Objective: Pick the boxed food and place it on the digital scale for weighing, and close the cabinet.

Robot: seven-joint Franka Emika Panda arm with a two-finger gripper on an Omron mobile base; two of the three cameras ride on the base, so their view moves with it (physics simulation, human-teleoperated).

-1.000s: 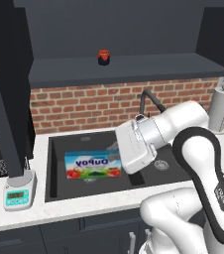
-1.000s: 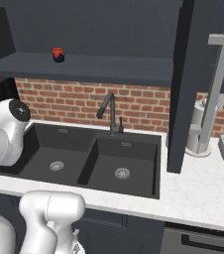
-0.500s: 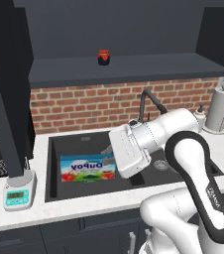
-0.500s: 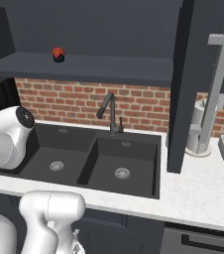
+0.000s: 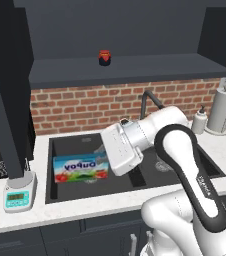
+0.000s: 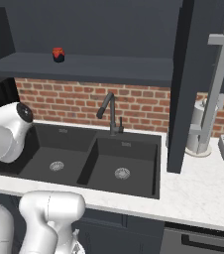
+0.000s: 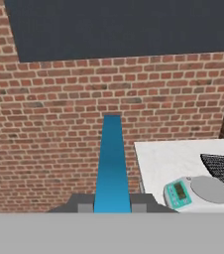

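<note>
Blue boxed food (image 5: 81, 169) is hanging edge-on in the closed tool (image 7: 112, 207) above the sink (image 5: 65, 192) — short of the digital scale (image 5: 19, 194) on the worktop (image 5: 15, 217) — risking slipping from this narrow grip or clipping the cabinet (image 5: 5, 90) door.

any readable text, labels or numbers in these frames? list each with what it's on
"FRANKA", lettered along the white robot arm's forearm, small and only partly legible.
Dark blue lettering on the flat blue box with tomato pictures: appears upside down or mirrored, cannot be read with confidence.
Display on the small light-grey scale with the teal front panel: too small to read in either the left base view or the hand view.
Small red-lidded dark jar: no legible label.
</note>
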